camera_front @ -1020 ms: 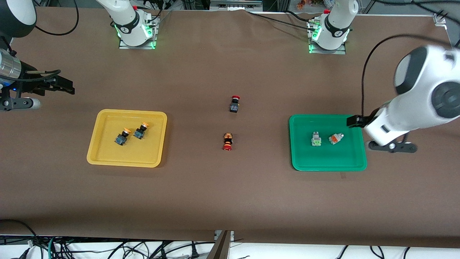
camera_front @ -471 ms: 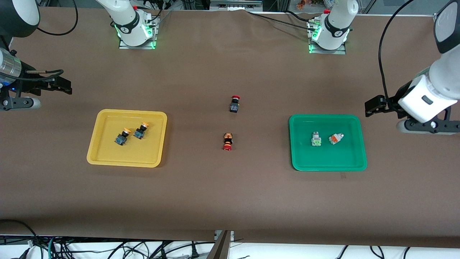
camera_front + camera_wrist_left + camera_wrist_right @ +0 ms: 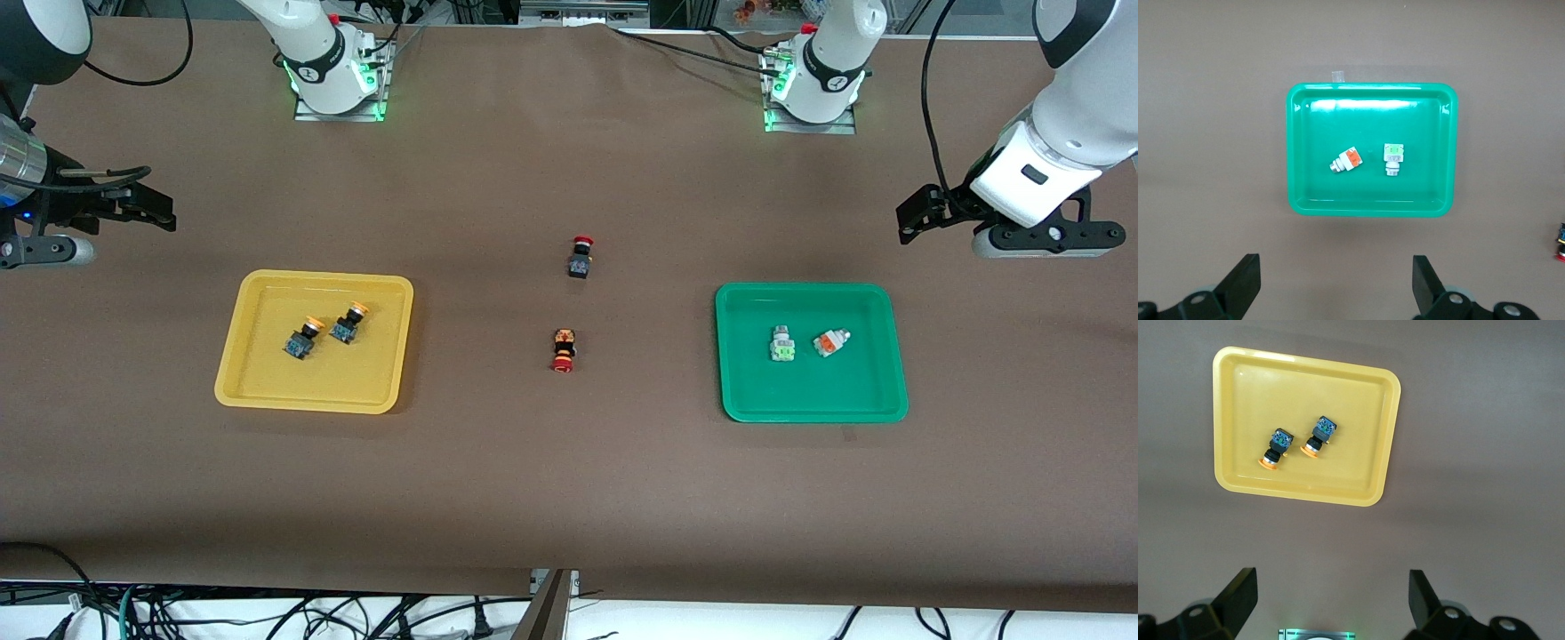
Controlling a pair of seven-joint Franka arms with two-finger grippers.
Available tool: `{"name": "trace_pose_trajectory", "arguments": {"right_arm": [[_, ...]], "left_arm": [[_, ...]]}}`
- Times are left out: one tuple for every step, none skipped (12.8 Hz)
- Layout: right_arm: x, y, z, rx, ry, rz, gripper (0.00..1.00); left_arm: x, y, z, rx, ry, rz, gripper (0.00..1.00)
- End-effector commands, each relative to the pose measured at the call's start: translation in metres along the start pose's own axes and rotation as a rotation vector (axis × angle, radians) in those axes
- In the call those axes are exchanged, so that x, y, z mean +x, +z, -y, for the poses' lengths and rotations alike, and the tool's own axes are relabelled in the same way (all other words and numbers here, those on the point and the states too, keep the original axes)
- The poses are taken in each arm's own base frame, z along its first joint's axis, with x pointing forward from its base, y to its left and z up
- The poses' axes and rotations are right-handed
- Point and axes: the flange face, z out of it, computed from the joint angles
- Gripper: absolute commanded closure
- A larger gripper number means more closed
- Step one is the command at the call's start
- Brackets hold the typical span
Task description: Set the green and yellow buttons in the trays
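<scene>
Two buttons with yellow-orange caps [image 3: 302,339] [image 3: 348,324] lie side by side in the yellow tray [image 3: 356,378]; the right wrist view shows them [image 3: 1276,448] [image 3: 1320,436] in that tray [image 3: 1338,400]. In the green tray [image 3: 800,391] lie a silvery button with a green block [image 3: 781,344] and one with an orange block [image 3: 830,342], also in the left wrist view [image 3: 1393,159] [image 3: 1345,161]. My left gripper [image 3: 907,220] [image 3: 1335,267] hangs open over bare table off the green tray's corner. My right gripper [image 3: 164,213] [image 3: 1330,579] hangs open at the right arm's end, empty.
Two red-capped buttons lie mid-table between the trays: a black one [image 3: 581,257] and, nearer the front camera, an orange-black one [image 3: 563,349]. The arm bases [image 3: 338,80] [image 3: 813,84] stand along the table's edge farthest from the front camera.
My left arm has drawn up and away from over the green tray's edge toward the left arm's end of the table. The right gripper has hardly shifted. The buttons have not moved.
</scene>
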Motion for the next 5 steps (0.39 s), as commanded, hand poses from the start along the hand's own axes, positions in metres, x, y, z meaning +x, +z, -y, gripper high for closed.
{"name": "trace_pose_trajectory", "arguments": {"right_arm": [[-0.005, -0.006, 0.0013, 0.035, -0.007, -0.013, 0.0], [-0.0048, -0.0062, 0.0011, 0.042, -0.005, -0.015, 0.0], [-0.0049, -0.0061, 0.0018, 0.048, -0.006, -0.014, 0.0], [-0.0054, -0.0068, 0.0018, 0.048, -0.005, -0.016, 0.0], [-0.0051, -0.0059, 0.0018, 0.048, -0.006, -0.013, 0.0]], "left_arm": [[0.0063, 0.0013, -0.0047, -0.016, 0.021, 0.012, 0.0], [0.0076, -0.0029, -0.0073, -0.014, 0.024, 0.024, 0.0], [0.0124, -0.0034, -0.0085, -0.012, 0.025, 0.03, 0.0], [0.0131, -0.0055, -0.012, -0.012, 0.028, 0.03, 0.0], [0.0137, -0.0038, -0.013, -0.012, 0.032, 0.033, 0.0]]}}
